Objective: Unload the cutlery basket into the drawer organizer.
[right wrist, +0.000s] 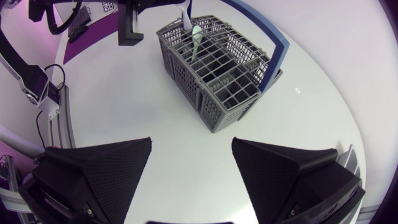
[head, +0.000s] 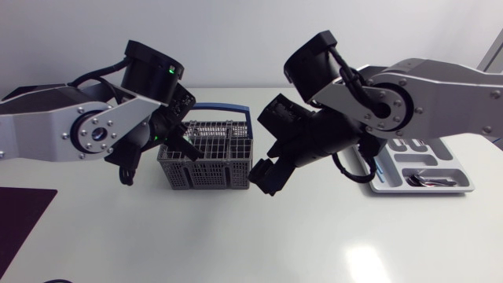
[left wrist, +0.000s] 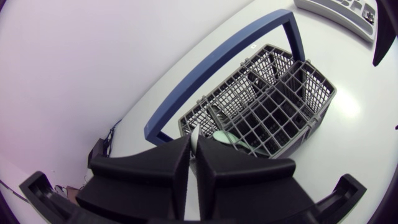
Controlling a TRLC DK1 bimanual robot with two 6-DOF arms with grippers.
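The grey cutlery basket [head: 211,163] with a blue handle [head: 236,110] stands mid-table. My left gripper [head: 187,148] hangs over its left end, shut on a thin white piece of cutlery. A spoon's pale green bowl [left wrist: 227,138] sticks up at the top of the basket. My right gripper [head: 266,174] hovers just right of the basket, open with nothing between its fingers [right wrist: 102,168]; the basket [right wrist: 217,62] lies ahead of it. The grey drawer organizer [head: 464,185] sits at the far right under my right arm.
Some cutlery [head: 428,181] lies in the organizer's front compartment. A dark mat [head: 23,214] covers the table's front left corner. Bare white table lies in front of the basket.
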